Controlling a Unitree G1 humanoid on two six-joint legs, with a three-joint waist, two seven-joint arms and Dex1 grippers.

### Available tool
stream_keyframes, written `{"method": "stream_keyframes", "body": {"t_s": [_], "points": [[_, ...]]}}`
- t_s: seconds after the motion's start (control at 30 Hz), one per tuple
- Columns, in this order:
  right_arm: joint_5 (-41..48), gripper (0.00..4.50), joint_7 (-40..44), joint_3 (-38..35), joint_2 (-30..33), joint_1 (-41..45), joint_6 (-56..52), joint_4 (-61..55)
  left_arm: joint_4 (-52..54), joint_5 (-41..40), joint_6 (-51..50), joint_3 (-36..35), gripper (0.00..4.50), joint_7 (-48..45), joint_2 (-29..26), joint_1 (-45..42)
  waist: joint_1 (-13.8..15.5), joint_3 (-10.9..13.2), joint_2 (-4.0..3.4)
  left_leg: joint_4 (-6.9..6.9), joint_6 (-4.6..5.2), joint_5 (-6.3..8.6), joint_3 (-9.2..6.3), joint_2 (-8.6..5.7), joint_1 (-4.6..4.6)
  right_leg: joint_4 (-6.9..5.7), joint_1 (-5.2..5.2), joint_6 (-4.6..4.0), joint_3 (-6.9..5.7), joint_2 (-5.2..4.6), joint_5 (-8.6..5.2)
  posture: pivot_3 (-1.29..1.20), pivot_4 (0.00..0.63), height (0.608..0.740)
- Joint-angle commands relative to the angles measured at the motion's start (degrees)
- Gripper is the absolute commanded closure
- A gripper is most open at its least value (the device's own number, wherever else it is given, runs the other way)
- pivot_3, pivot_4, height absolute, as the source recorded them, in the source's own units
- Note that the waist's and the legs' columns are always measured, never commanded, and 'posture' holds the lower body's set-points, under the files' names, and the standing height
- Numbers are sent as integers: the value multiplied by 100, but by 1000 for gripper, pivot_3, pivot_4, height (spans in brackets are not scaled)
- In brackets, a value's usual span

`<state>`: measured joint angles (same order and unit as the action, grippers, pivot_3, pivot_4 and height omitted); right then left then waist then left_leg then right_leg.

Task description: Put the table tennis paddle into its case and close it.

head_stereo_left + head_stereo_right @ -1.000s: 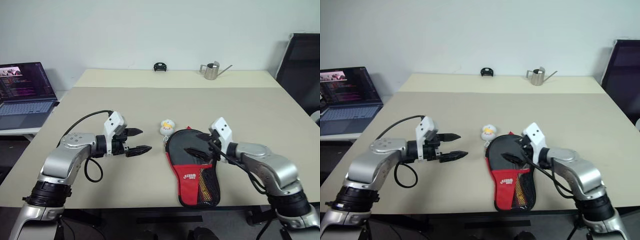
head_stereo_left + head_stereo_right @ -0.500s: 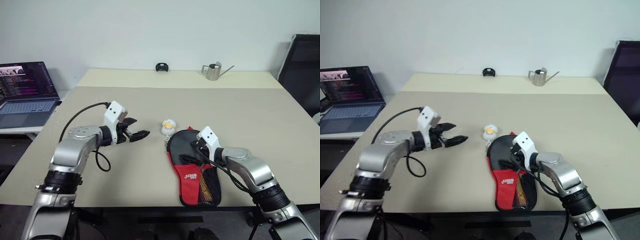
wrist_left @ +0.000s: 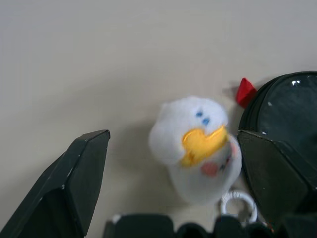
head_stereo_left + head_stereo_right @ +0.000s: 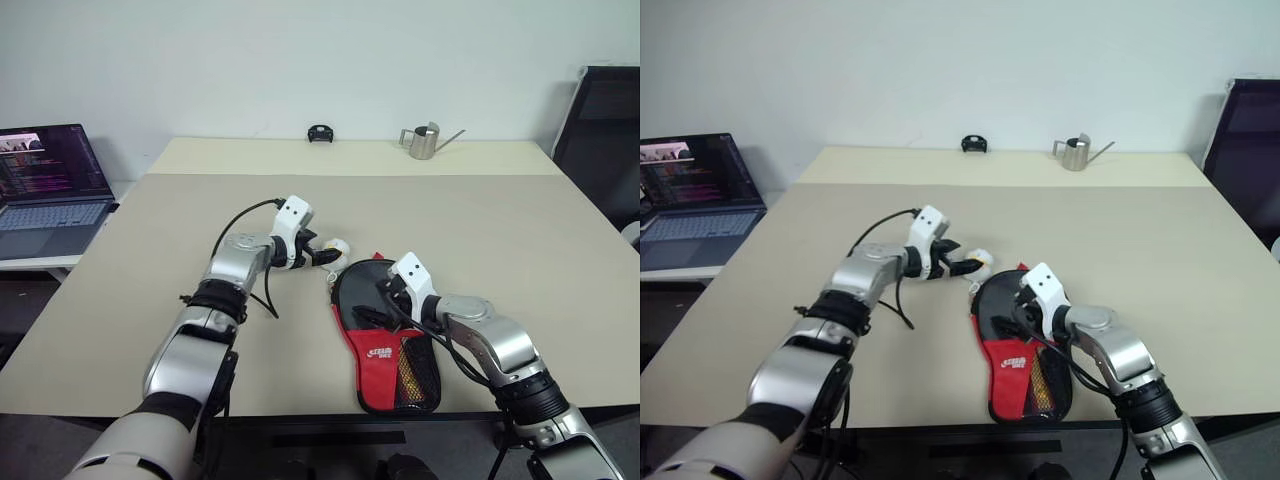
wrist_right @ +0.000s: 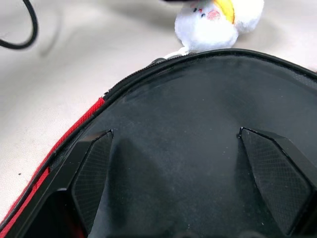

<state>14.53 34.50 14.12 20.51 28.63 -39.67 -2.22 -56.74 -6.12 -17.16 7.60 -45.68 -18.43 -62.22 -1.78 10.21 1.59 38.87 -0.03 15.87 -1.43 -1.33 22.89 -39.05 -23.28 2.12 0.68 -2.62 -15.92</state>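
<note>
The left claw (image 4: 322,258) has swung in across the tabletop (image 4: 180,215) from well off to the left; it now sits spread wide around the small white-and-yellow ball charm (image 3: 195,148), one finger on each side, gripping nothing. The left wrist view shows the charm between the two fingers with a clear gap on the outer side, and its ring close to the claw's base. The right claw (image 4: 385,300) has dropped a little and now rests low over the round black top of the case (image 4: 385,335), also wide open and holding nothing; its fingers (image 5: 91,171) lie apart over the black fabric, though whether they press on it I cannot tell.

That reads as a zipping step: the charm looks to hang from the zip pull, so the left claw is likely lining up to pinch it while the right one steadies the case. The table tennis paddle is probably already inside, since the case lies full and flat, but that is a judgement.

The case lies near the front edge of the tabletop, slightly right of centre. Its long axis runs roughly away from the robot, tilted a little: the round black end points away towards the charm, the narrow red end with the white logo and mesh pocket (image 4: 418,372) points towards the robot
</note>
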Motion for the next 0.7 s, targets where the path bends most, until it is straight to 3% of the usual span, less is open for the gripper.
{"method": "stream_keyframes", "body": {"t_s": [0.03,0.3,0.6,0.7], "points": [[-53,19,-74,-52,-64,-49,-82,-43,-642,184,441,-91,0,-4,128,-398,-7,0,0,0,0,0,0,0,0,0,0,0,0,0,0,0,150,740],[-78,19,-202,-56,-162,-79,-75,-69,-1456,566,702,-89,0,39,489,-533,-1,0,1,0,0,0,0,0,0,-2,-1,0,-2,1,0,0,150,740],[-214,19,-424,-152,-205,-75,-73,-120,-1576,761,875,-165,0,51,831,-422,54,-6,10,1,0,0,-2,-5,1,-1,2,0,-3,0,0,0,150,740],[-251,0,-457,-186,-162,-90,-110,-142,-1514,770,905,-202,662,-66,800,-379,81,-6,10,1,0,0,-3,-7,1,0,2,1,-4,0,0,0,150,740]]}}
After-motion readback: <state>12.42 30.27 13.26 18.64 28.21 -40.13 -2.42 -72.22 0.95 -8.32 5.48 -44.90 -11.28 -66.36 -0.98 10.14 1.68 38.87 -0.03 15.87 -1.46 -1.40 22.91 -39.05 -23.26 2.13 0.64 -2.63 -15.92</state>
